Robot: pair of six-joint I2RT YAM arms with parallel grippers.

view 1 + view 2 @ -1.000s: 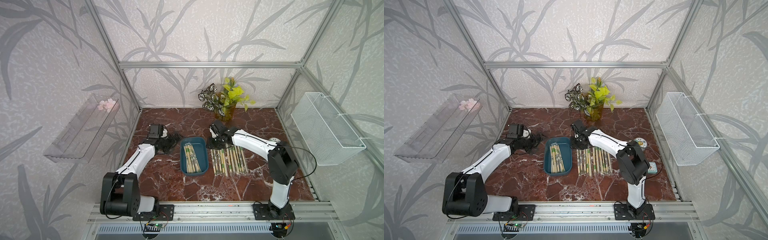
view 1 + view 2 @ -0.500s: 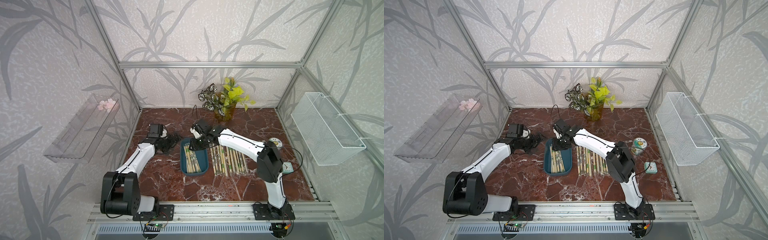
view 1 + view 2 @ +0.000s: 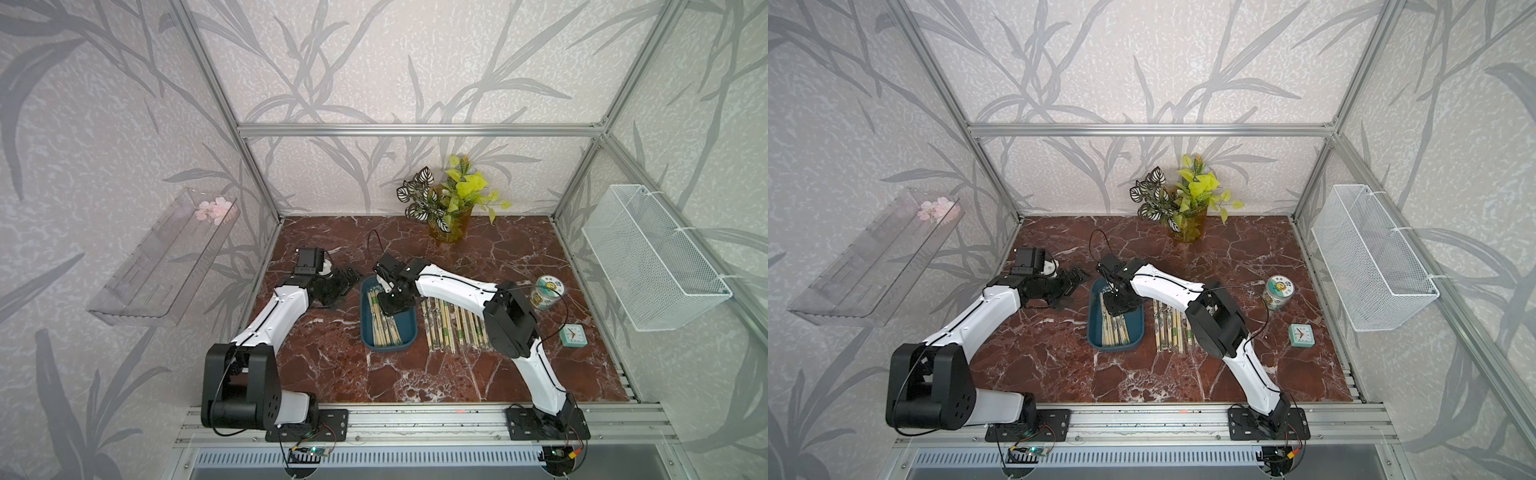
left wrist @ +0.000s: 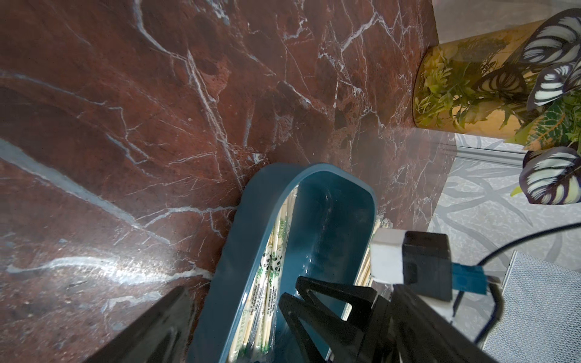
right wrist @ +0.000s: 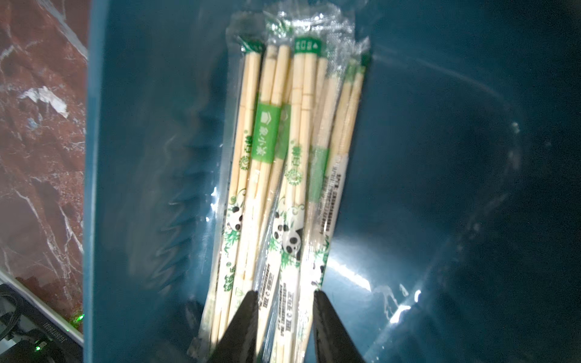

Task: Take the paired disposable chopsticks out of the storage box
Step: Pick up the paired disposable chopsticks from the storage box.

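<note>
Bamboo-pale, the paired disposable chopsticks (image 5: pixel 283 176) lie in clear wrappers on the floor of the teal storage box (image 5: pixel 440 188), bunched toward its left side. The box stands in the middle of the red marble bench (image 3: pixel 332 374).

The right claw (image 5: pixel 284 295) is down inside the far end of the box. Its jaws are partly open and stand astride one or two packets. Nothing is lifted, and whether the tips already press I cannot tell. One second ago this claw was over the row of chopstick pairs (image 3: pixel 453 328) lying on the bench just right of the box; now it has crossed into the box. The left claw (image 3: pixel 347 279) has not moved and rests open and empty near the box's far left corner. A round tin (image 3: pixel 548 291) and a small teal clock (image 3: pixel 573 336) now stand clear of the right arm.

In both top views the right claw hides the far ends of the boxed pairs, and the arm's elbow covers part of the row.

The wrappers carry panda drawings, bamboo leaves and a green band with white Chinese characters. The small black print is too blurred to read, as is the tin's label.
</note>
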